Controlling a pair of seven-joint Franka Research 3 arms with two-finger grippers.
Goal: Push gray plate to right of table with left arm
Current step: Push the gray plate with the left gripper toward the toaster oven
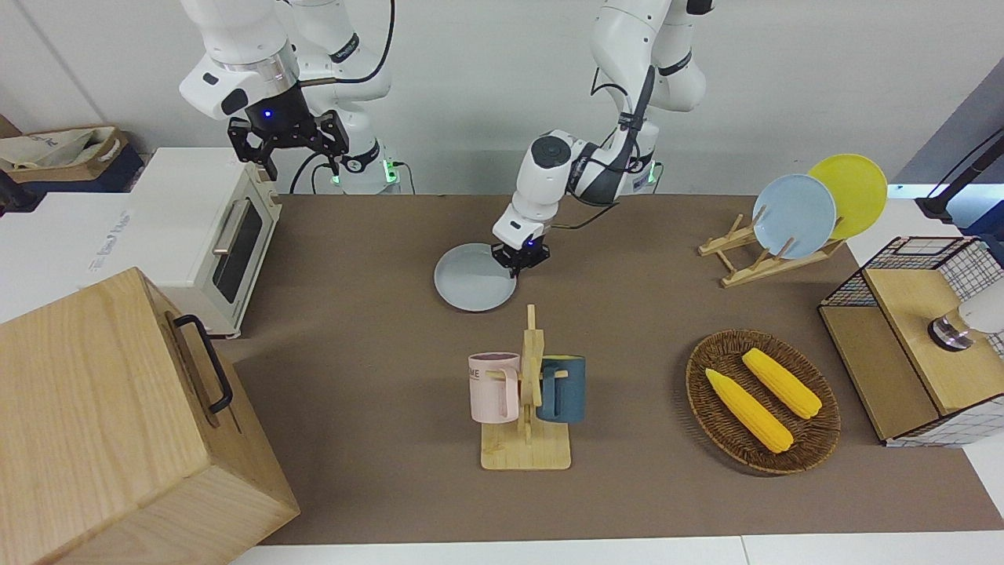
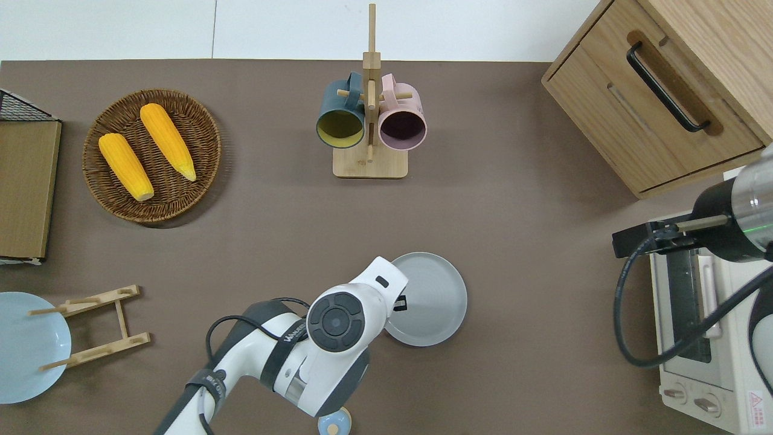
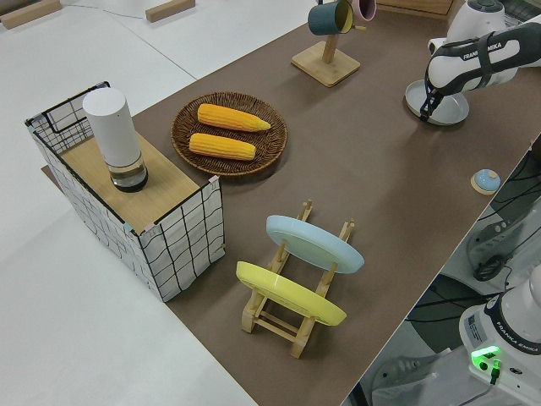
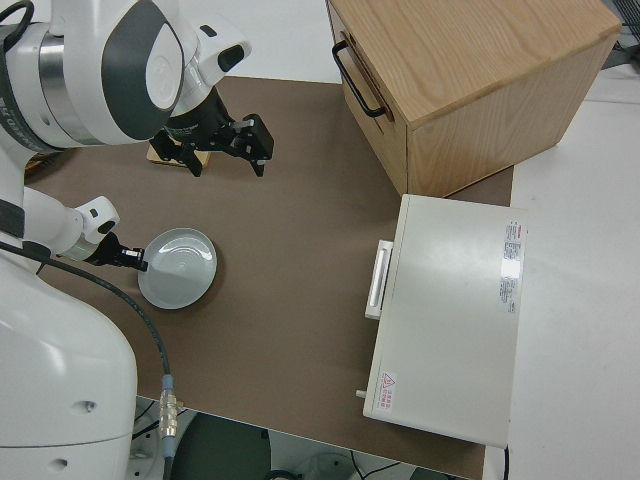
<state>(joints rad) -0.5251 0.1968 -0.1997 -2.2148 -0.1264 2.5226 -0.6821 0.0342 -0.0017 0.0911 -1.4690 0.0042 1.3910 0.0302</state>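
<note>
Near the centre of the front view, the gray plate (image 1: 474, 277) lies flat on the brown table (image 1: 376, 345), above the mug rack (image 1: 527, 400). My left gripper (image 1: 521, 259) sits low at the plate's right-hand rim in that view, seemingly touching it, placed to shove it toward the toaster oven (image 1: 205, 235) at centre left. Its claw is clenched. The right arm is parked, its gripper (image 1: 288, 141) spread wide.
</note>
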